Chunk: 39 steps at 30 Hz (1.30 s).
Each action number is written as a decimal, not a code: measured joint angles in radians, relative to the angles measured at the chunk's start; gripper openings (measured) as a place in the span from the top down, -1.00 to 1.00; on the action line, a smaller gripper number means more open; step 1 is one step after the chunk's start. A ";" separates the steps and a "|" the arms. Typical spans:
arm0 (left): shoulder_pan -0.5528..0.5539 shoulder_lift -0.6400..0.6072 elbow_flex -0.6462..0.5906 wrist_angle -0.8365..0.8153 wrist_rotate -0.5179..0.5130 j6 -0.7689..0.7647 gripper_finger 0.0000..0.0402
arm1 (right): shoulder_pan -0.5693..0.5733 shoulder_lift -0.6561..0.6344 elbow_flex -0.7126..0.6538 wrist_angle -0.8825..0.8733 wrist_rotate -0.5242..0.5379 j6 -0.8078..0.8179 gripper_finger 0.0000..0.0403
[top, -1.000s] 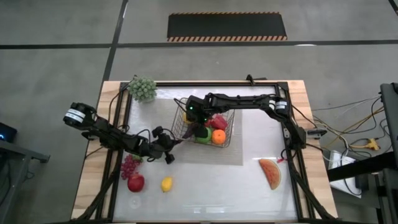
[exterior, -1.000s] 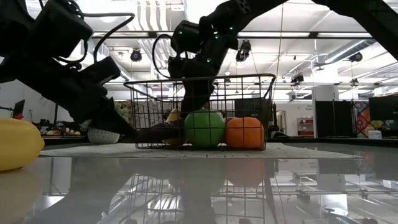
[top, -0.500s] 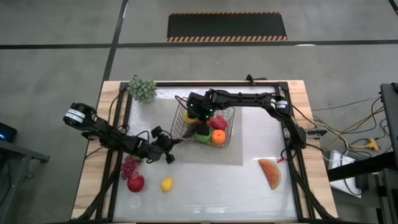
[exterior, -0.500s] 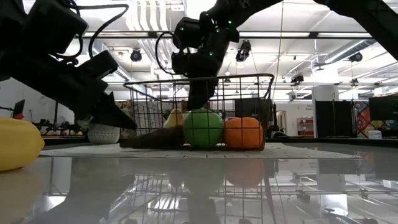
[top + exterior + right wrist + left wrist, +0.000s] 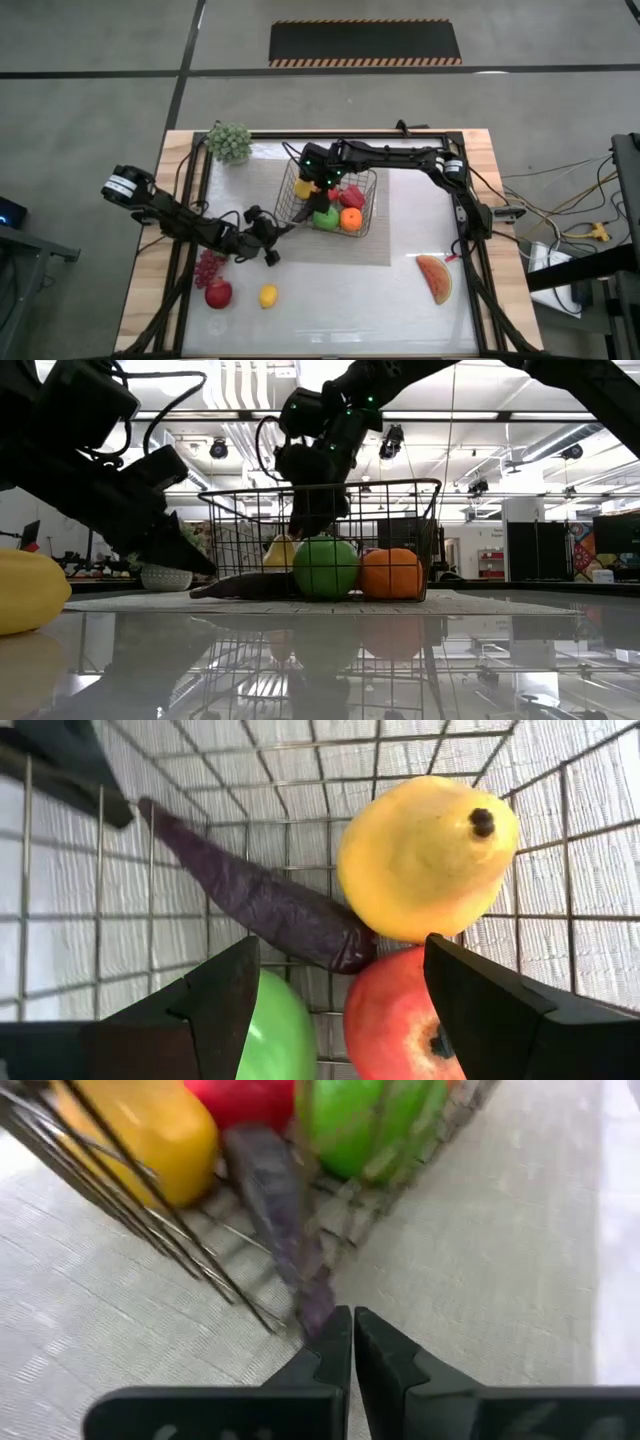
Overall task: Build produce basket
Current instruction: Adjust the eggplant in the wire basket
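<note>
High view: wire-mesh basket (image 5: 331, 203) at mid-desk on a grey mat (image 5: 385, 235), holding a green fruit (image 5: 326, 216), an orange (image 5: 351, 221), a red apple (image 5: 351, 197), a yellow pear (image 5: 304, 187) and a purple eggplant (image 5: 255, 900) lying against the side nearest the left arm. Right hand (image 5: 322, 184) hung just inside the basket's rim above the pear, fingers spread wide and gripping nothing, flanking green fruit and apple in the right wrist view. Left hand (image 5: 283, 229) low at the basket's outer edge, fingers pressed together with nothing between them; left wrist view showing the eggplant's thin end poking through the wire at the fingertips, contact impossible to tell.

Outside the basket: dark-red grapes (image 5: 207, 267), a second red apple (image 5: 218, 293) and a lemon (image 5: 267, 296) clustered near the desk's front left edge; a watermelon slice (image 5: 435, 277) alone near the right rail; a pale green bunch (image 5: 229, 142) at the far left corner. Open glossy desk (image 5: 340, 300) between lemon and watermelon, and bare mat to the basket's right. Black frame rails bordering the desk on all sides.
</note>
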 joint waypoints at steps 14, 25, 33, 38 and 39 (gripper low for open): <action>0.005 -0.007 0.000 -0.054 0.054 -0.075 0.56 | 0.003 0.000 0.010 -0.013 -0.003 0.039 -0.31; 0.008 0.023 -0.004 -0.026 0.013 -0.075 -0.06 | 0.003 0.000 0.006 -0.002 -0.003 0.024 -0.33; 0.014 0.130 -0.004 0.122 0.007 -0.074 0.16 | 0.003 0.020 0.002 0.018 0.003 0.061 -0.31; 0.014 0.160 -0.004 0.155 0.003 -0.075 0.73 | 0.003 0.033 0.008 0.016 0.002 0.095 -0.28; 0.014 0.161 -0.004 0.154 0.003 -0.075 0.85 | 0.003 0.034 0.008 0.014 -0.004 0.101 -0.28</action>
